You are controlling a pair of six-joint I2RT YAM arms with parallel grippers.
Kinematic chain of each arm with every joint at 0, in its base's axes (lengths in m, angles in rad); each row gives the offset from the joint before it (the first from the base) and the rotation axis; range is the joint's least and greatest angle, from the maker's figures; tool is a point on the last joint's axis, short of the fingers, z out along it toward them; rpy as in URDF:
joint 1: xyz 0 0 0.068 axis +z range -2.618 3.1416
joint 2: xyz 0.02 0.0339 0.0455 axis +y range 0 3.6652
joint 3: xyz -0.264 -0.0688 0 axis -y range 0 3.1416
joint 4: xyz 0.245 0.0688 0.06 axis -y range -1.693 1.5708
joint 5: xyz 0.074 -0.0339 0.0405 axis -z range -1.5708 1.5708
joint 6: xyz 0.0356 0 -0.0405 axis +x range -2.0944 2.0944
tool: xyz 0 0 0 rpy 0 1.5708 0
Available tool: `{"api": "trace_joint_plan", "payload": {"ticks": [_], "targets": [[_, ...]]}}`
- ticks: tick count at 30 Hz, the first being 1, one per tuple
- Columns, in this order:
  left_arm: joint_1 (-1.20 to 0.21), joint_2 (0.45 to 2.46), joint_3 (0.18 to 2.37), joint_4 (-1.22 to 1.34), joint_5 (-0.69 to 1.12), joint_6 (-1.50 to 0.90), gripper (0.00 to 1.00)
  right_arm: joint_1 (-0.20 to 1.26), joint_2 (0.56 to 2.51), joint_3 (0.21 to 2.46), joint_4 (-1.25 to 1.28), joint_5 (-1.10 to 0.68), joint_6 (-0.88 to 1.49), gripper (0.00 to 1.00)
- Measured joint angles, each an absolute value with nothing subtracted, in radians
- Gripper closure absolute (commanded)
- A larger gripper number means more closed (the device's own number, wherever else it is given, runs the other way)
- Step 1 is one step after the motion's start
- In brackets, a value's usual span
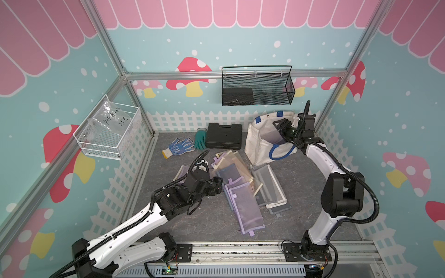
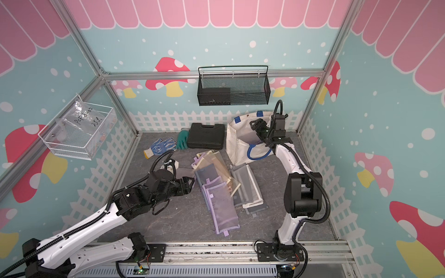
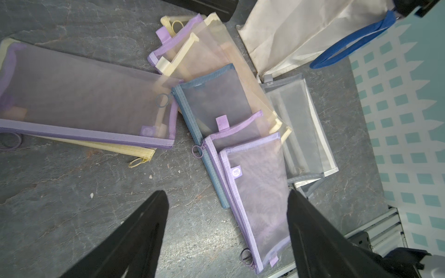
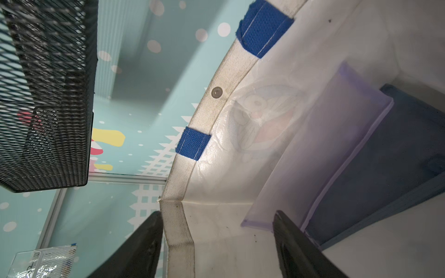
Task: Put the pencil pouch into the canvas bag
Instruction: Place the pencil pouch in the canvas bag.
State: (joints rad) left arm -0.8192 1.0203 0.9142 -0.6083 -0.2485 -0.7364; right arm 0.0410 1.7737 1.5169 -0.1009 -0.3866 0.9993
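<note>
Open right hand point(image 4: 216, 215) is over the cream, blue-handled canvas bag's point(image 1: 258, 144) mouth at two o'clock; retreating could snag it, tipping the bag.

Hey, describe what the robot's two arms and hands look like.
The left arm and right arm have glossy white link shells with black boxy joints. A black corrugated cable loops along each. The left hand and right hand are matte black, each with two flat tapering fingers.
</note>
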Motion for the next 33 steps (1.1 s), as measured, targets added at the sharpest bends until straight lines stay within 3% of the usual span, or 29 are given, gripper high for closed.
{"api": "trace_joint_plan", "payload": {"ticks": [11,19,25,33], "targets": [[-0.820,1.151,0.827,-0.484,-0.094,-0.850,0.23,0.080,1.554,1.564,-0.402,-0.383,0.654,0.25],[-0.861,1.229,0.709,-0.338,0.005,-0.974,0.26,0.325,1.303,1.332,-0.619,-0.478,0.415,0.25],[-0.915,1.258,0.637,-0.176,0.025,-1.068,0.32,0.369,1.282,1.028,-0.673,-0.582,0.365,0.28],[-0.927,1.358,0.588,-0.008,0.005,-1.159,0.44,0.373,1.364,0.881,-0.561,-0.666,0.336,0.39]]}}
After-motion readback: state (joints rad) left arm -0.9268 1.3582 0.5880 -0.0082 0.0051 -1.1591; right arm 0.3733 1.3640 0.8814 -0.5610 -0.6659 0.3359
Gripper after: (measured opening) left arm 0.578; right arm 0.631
